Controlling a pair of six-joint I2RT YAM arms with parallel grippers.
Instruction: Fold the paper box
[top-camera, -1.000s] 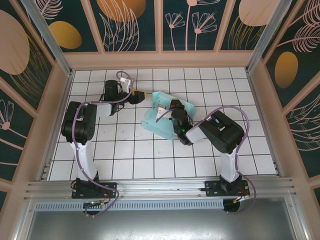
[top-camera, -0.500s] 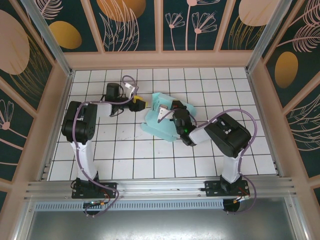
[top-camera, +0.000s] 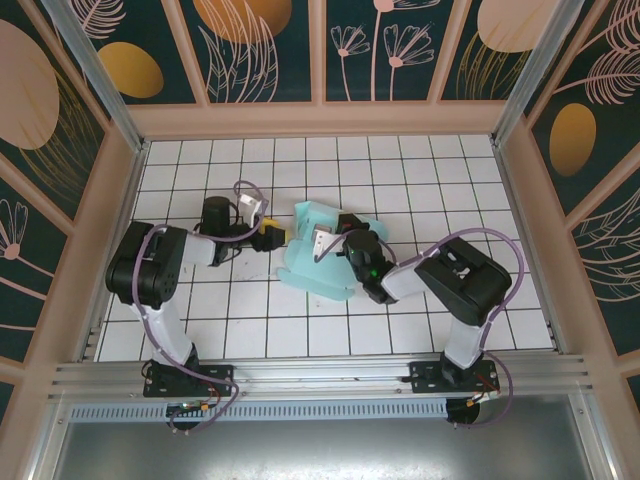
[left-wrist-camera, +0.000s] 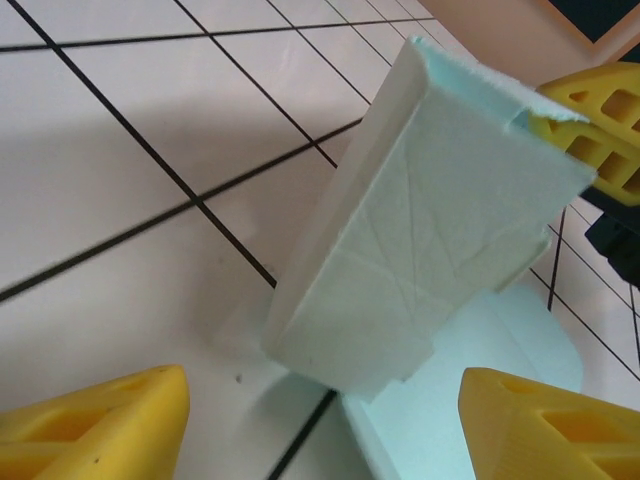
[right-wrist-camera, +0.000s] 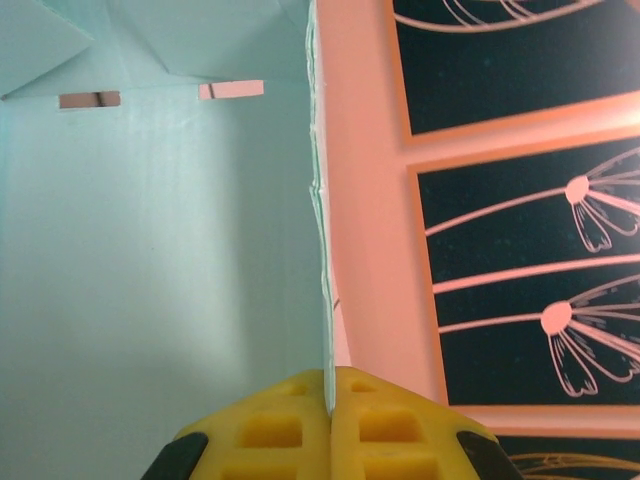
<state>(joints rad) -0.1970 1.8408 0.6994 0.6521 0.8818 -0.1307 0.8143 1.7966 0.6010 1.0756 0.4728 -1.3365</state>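
Note:
The paper box (top-camera: 322, 262) is pale aqua card, partly raised, standing on the white tiled floor at mid table. In the left wrist view a creased upright panel of the paper box (left-wrist-camera: 440, 220) rises just ahead of my left gripper (left-wrist-camera: 320, 430), whose yellow fingers (left-wrist-camera: 95, 430) stand wide apart with nothing between them. My left gripper (top-camera: 279, 238) sits just left of the box. My right gripper (top-camera: 338, 243) is shut on the box's wall; in the right wrist view its fingertips (right-wrist-camera: 300, 405) pinch the thin card edge of the paper box (right-wrist-camera: 150, 250). A right finger (left-wrist-camera: 600, 130) shows at the panel's top corner.
The tiled floor (top-camera: 240, 320) is walled in by peach-framed panels (top-camera: 320, 118) at the back and on both sides. An aluminium rail (top-camera: 320, 375) runs along the near edge by the arm bases.
My left gripper has come nearer along the box's left side. The box, held by the right gripper, has shifted a little left and toward the near edge.

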